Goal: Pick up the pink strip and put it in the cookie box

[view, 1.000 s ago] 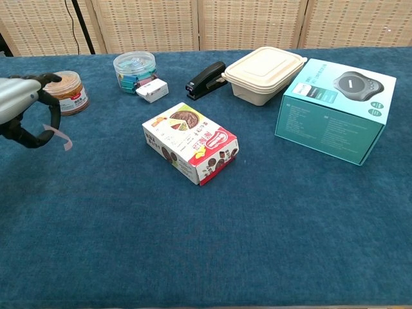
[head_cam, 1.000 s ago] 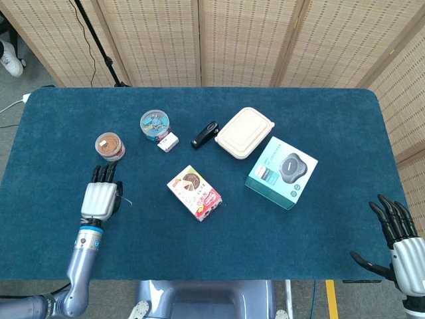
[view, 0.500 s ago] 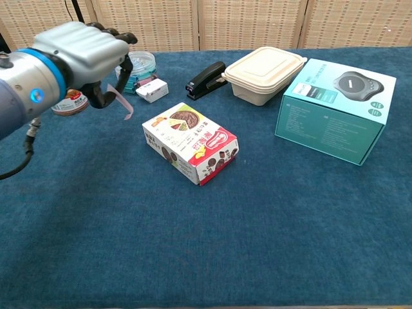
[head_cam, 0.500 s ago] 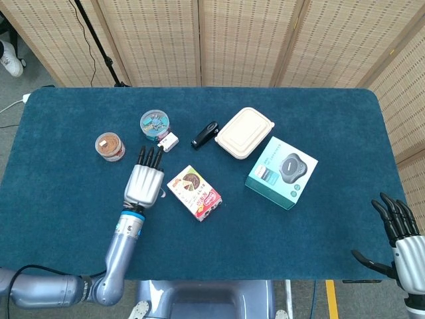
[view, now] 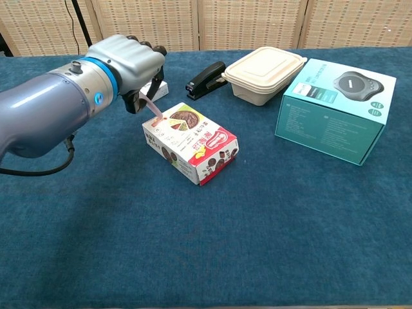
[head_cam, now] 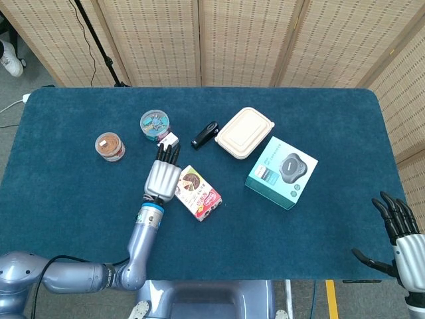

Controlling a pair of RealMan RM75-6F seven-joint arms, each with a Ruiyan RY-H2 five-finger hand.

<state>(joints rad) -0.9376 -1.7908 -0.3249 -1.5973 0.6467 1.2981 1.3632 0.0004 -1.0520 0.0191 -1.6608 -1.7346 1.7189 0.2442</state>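
Observation:
My left hand (head_cam: 163, 176) (view: 132, 64) hovers just left of the cookie box (head_cam: 194, 193) (view: 190, 144) and pinches the pink strip (view: 153, 110). The strip hangs down from the fingers, its lower end at the box's far-left top edge. The head view hides the strip under the hand. The cookie box is a closed red and white carton lying flat mid-table. My right hand (head_cam: 402, 232) is off the table's right front corner, fingers spread and holding nothing.
Behind the hand stand a brown-lidded jar (head_cam: 109, 146), a round tub of clips (head_cam: 155, 124) and a small white block (head_cam: 169, 141). A black stapler (view: 206, 79), a beige lidded container (view: 265, 73) and a teal box (view: 333, 107) lie to the right.
My left hand has carried the pink strip rightward from near the jar to the cookie box's left side. The right hand has stayed put.

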